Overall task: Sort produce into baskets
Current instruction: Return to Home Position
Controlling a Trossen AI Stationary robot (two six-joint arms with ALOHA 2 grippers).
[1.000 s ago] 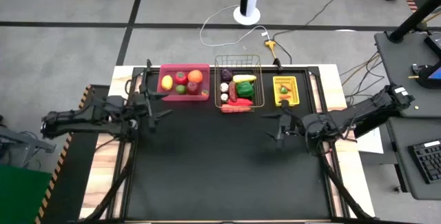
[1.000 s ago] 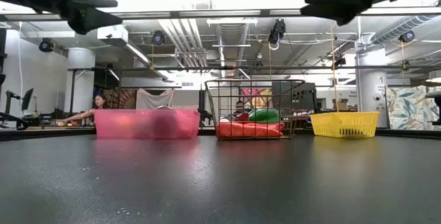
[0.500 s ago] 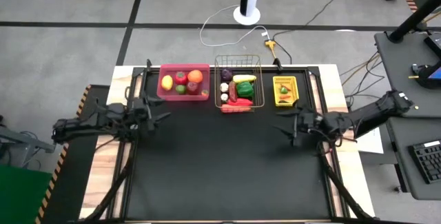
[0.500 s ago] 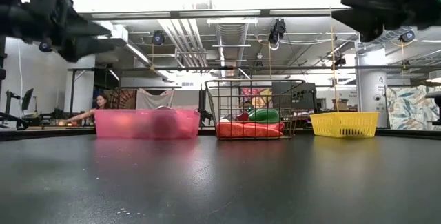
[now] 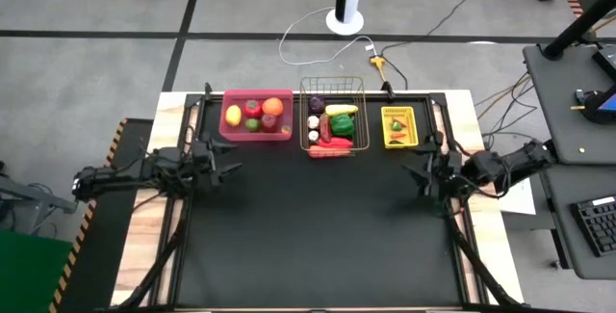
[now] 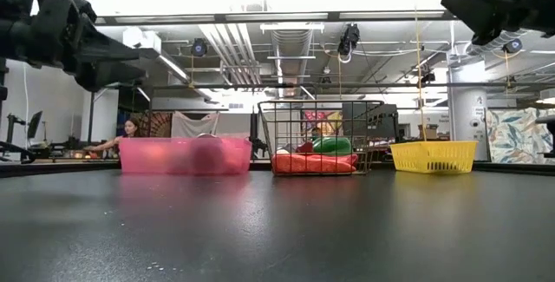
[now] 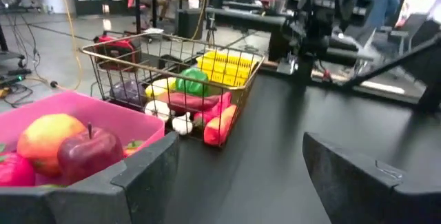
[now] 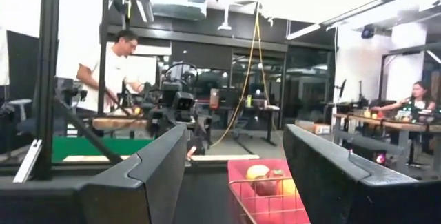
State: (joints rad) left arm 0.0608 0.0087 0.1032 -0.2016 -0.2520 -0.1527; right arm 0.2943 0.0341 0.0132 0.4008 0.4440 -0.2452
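we hold the left gripper [image 5: 229, 169] near the table's [image 5: 308, 246] left edge and the right gripper [image 5: 412, 170] near its right edge. both have their fingers apart and empty, parked clear of the work. the produce [image 5: 342, 125] lies in the pink bin [image 5: 258, 137], mesh basket [image 5: 333, 81] and yellow bin [image 5: 384, 128] along the far edge, so sorting looks done.

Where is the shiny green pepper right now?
From above, the shiny green pepper lies inside the gold wire-mesh basket at the table's far edge, between the pink plastic bin and the small yellow plastic bin.
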